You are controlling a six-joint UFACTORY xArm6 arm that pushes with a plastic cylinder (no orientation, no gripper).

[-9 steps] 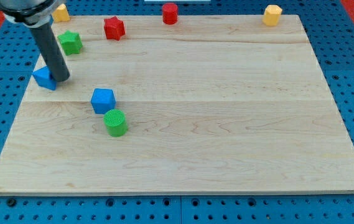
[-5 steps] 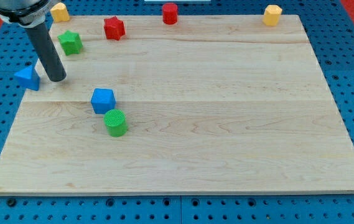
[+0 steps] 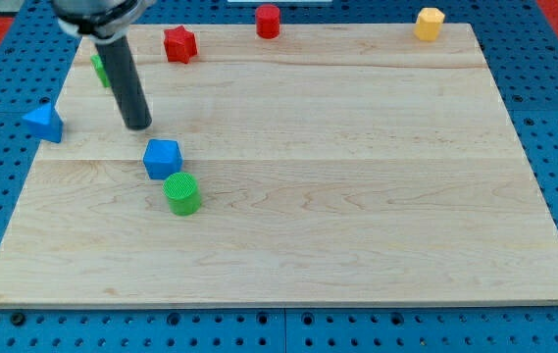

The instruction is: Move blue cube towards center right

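The blue cube (image 3: 162, 158) sits on the wooden board (image 3: 357, 196) at the view's left, just above a green cylinder (image 3: 182, 193) that nearly touches it. My tip (image 3: 138, 126) rests on the board a short way above and to the left of the blue cube, not touching it. A blue triangular block (image 3: 43, 123) lies at the board's left edge, well to the left of my tip.
A green star block (image 3: 100, 67) is partly hidden behind the rod at the upper left. A red star block (image 3: 179, 44) and a red cylinder (image 3: 268, 21) sit along the top edge. A yellow block (image 3: 429, 23) is at the top right corner.
The tip pushed the blue triangular block left to the board's edge, then moved right, away from it, and now stands close to the blue cube. The yellow block at top left is now hidden.
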